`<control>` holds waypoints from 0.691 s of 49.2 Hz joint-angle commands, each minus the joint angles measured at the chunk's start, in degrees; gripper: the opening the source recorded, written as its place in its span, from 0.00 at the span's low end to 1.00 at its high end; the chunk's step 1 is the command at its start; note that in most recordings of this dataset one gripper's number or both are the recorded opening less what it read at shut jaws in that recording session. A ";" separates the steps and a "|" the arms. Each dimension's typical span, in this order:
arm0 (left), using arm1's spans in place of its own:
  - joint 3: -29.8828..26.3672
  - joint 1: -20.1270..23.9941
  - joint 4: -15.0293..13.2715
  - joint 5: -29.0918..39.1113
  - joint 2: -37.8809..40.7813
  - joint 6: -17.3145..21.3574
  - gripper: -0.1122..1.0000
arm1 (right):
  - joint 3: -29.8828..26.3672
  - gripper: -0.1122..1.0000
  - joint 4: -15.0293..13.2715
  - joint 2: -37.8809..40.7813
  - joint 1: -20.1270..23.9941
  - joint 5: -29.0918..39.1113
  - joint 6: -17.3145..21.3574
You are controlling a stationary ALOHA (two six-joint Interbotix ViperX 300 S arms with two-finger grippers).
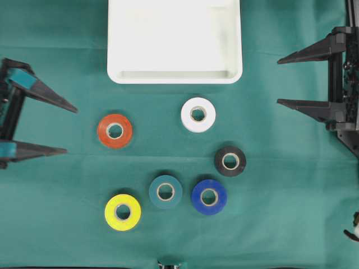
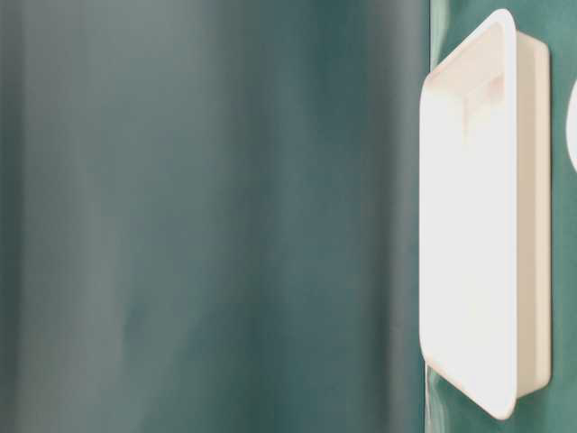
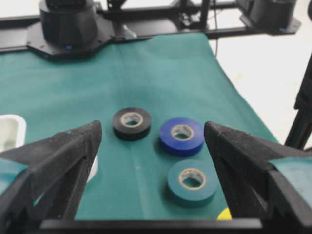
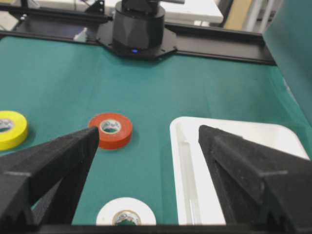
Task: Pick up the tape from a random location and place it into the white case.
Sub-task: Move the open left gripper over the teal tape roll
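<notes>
Several tape rolls lie flat on the green cloth: orange (image 1: 104,130), white (image 1: 207,117), black (image 1: 221,162), teal (image 1: 155,193), blue (image 1: 199,199) and yellow (image 1: 112,214). The white case (image 1: 174,39) sits at the top centre with nothing in it. My left gripper (image 1: 72,130) is open at the left edge, level with the orange roll and apart from it. My right gripper (image 1: 279,81) is open at the right edge, beside the case. In the left wrist view the open gripper (image 3: 152,129) frames the black (image 3: 119,127), blue (image 3: 168,141) and teal (image 3: 178,187) rolls.
The right wrist view shows the open gripper (image 4: 148,131) over bare cloth, with the orange roll (image 4: 122,134), white roll (image 4: 109,212) and the case's rim (image 4: 180,161) ahead. Black arm bases stand at the far table edges. The table-level view shows only the case (image 2: 469,225), green cloth and part of the white roll.
</notes>
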 commanded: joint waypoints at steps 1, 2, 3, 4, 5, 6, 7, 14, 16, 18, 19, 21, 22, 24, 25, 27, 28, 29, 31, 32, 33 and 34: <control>-4.22 -1.23 -0.09 -0.53 4.48 0.09 1.00 | -1.67 0.92 0.00 0.44 0.00 -0.35 0.00; -4.83 -1.41 -0.09 -0.53 5.36 0.09 1.00 | -1.67 0.92 0.00 0.44 -0.09 -0.26 0.00; -5.45 -1.49 -0.09 -0.53 6.24 0.09 1.00 | -1.67 0.92 0.00 0.44 -0.09 -0.26 0.00; -6.06 -1.58 -0.09 -0.53 7.21 0.09 1.00 | -1.67 0.92 0.00 0.62 -0.09 -0.26 0.00; -6.68 -1.76 -0.09 -0.53 8.09 0.09 1.00 | -1.67 0.92 0.00 0.44 -0.09 -0.26 0.00; -7.29 -1.85 -0.09 -0.53 8.96 0.09 1.00 | -1.67 0.92 0.00 0.70 -0.09 -0.26 0.00; -8.00 -2.02 -0.09 -0.53 9.84 0.09 1.00 | -1.67 0.92 0.00 0.70 -0.09 -0.26 0.09; -12.48 -2.37 -0.09 -0.53 15.38 0.35 1.00 | -1.67 0.92 0.00 0.97 -0.09 -0.35 0.00; -13.71 -2.46 -0.09 -0.53 16.79 0.44 1.00 | -1.67 0.92 -0.09 0.97 -0.09 -0.26 0.09; -14.85 -2.37 -0.09 -0.53 18.28 0.44 1.00 | -1.76 0.92 -0.09 1.05 -0.09 -0.26 0.00; -15.47 -2.46 -0.09 -0.53 18.90 0.44 1.00 | -1.67 0.92 0.00 1.05 -0.09 -0.26 0.00; -16.61 -2.46 -0.09 -0.53 20.30 0.53 1.00 | -1.67 0.92 0.00 1.05 -0.09 -0.26 0.00; -17.14 -2.46 -0.09 -0.53 21.01 0.53 1.00 | -1.76 0.92 0.00 1.14 -0.09 -0.26 0.00; -18.37 -2.46 -0.09 -0.44 22.15 0.70 1.00 | -1.67 0.92 -0.09 1.14 -0.09 -0.35 0.00; -18.90 -2.46 -0.09 -0.44 22.76 0.70 1.00 | -1.76 0.92 -0.09 1.14 0.00 -0.26 0.00; -20.04 -2.46 -0.09 -0.35 23.82 0.79 1.00 | -1.67 0.92 -0.09 1.14 -0.09 -0.26 0.00; -20.83 -2.37 -0.09 -0.26 24.52 0.79 1.00 | -1.67 0.92 -0.09 1.14 -0.09 -0.35 0.00; -21.36 -2.37 -0.09 -0.26 25.05 0.79 1.00 | -1.76 0.92 -0.09 1.14 -0.09 -0.26 0.00; -22.32 -2.37 -0.09 -0.09 25.93 0.79 1.00 | -1.67 0.92 -0.09 1.23 -0.09 -0.26 0.00; -22.85 -2.46 -0.09 -0.09 26.37 0.79 1.00 | -1.67 0.92 -0.09 1.23 -0.09 -0.26 0.00; -23.29 -2.46 -0.09 -0.09 26.81 0.88 1.00 | -1.67 0.92 -0.09 1.23 -0.09 -0.35 0.00; -23.82 -2.46 -0.09 0.00 27.25 0.88 1.00 | -1.67 0.92 -0.09 1.14 -0.09 -0.26 0.00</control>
